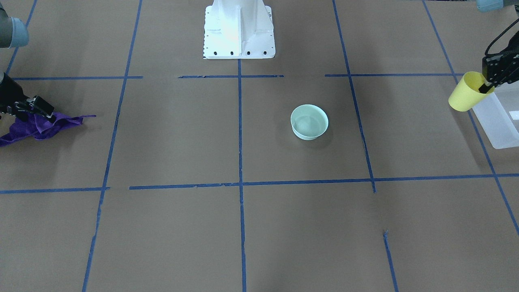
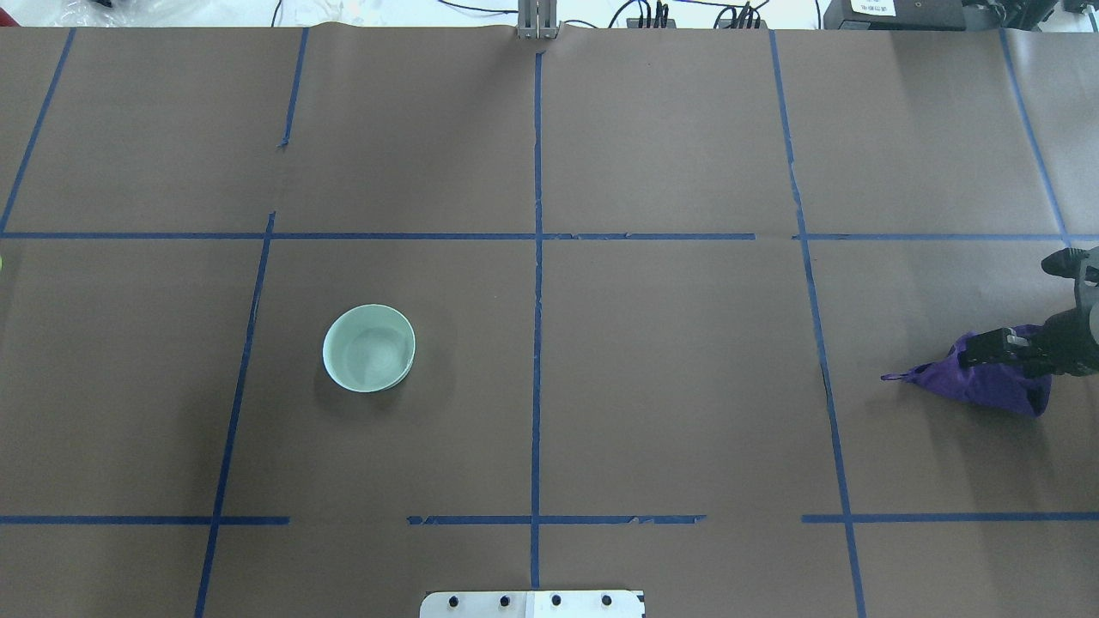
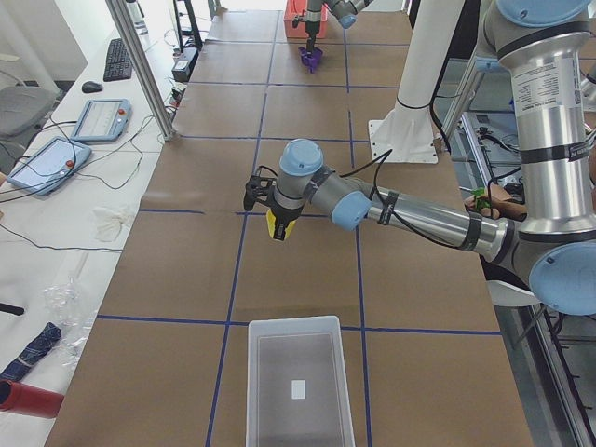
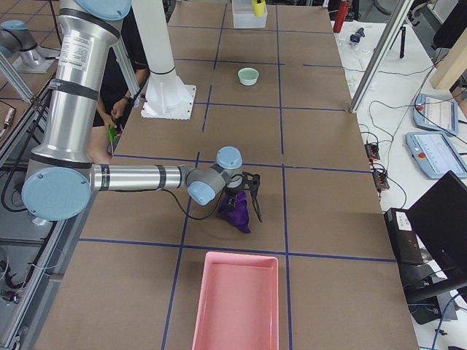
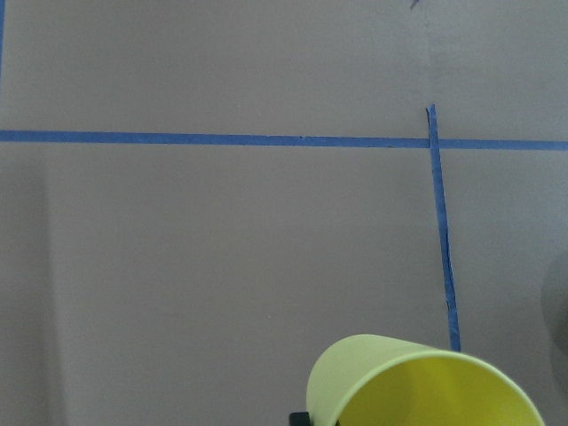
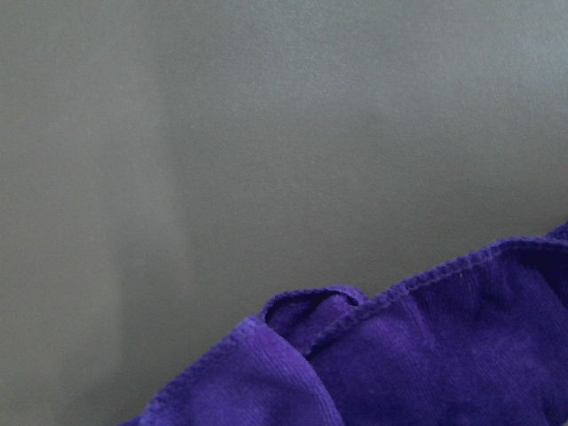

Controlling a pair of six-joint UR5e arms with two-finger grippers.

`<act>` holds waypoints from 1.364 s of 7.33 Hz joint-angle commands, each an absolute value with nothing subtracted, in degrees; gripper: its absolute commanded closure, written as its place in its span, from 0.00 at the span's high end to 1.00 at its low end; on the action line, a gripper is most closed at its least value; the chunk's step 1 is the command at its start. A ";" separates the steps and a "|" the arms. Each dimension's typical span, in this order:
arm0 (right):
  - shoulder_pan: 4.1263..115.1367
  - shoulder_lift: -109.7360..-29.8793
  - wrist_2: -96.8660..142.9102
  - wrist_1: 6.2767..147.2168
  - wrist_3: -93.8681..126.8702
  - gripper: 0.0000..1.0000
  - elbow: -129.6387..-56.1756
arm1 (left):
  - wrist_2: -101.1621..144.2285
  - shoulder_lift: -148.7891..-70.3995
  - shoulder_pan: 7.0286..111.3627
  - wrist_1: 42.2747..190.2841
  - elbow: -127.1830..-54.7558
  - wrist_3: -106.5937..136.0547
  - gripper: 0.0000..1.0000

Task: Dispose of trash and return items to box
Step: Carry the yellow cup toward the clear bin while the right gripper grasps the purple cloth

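Note:
My left gripper [image 1: 485,86] is shut on the rim of the yellow cup [image 1: 466,94] and holds it tilted in the air beside the near end of the frosted-white box [image 1: 499,119]. The cup also shows in the left wrist view [image 5: 426,386] and in the exterior left view [image 3: 277,223], short of the box [image 3: 298,382]. The mint-green bowl [image 1: 309,122] stands upright and alone on the table [image 2: 369,348]. My right gripper [image 2: 1000,345] is open just above the bunched purple cloth [image 2: 996,386], which partly rests on the table [image 1: 38,126].
A pink tray [image 4: 235,299] lies at the table's right end, just beyond the purple cloth [image 4: 237,211]. The white robot base [image 1: 238,30] stands at the table's middle edge. Blue tape lines cross the brown table.

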State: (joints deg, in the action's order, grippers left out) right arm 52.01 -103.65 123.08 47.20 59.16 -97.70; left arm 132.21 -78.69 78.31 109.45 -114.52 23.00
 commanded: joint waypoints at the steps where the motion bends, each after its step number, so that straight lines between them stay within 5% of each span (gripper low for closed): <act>1: 51.68 -103.62 122.96 47.55 59.24 0.89 -97.30 | 132.01 -78.84 85.22 109.16 -110.50 13.66 0.00; 2: 51.77 -103.62 123.05 47.72 59.41 0.23 -97.38 | 128.53 -78.92 87.95 109.16 -109.26 9.79 0.00; 3: 51.68 -103.54 123.39 48.07 59.41 0.00 -97.30 | 125.63 -79.62 90.68 109.16 -106.81 4.62 0.00; 7: 51.85 -103.36 124.10 52.44 59.59 0.00 -101.13 | 121.04 -84.29 99.13 109.25 -96.95 -7.81 0.00; 10: 54.99 -100.22 124.36 78.21 58.72 0.00 -118.34 | 121.03 -88.06 102.04 109.86 -86.35 -12.74 0.00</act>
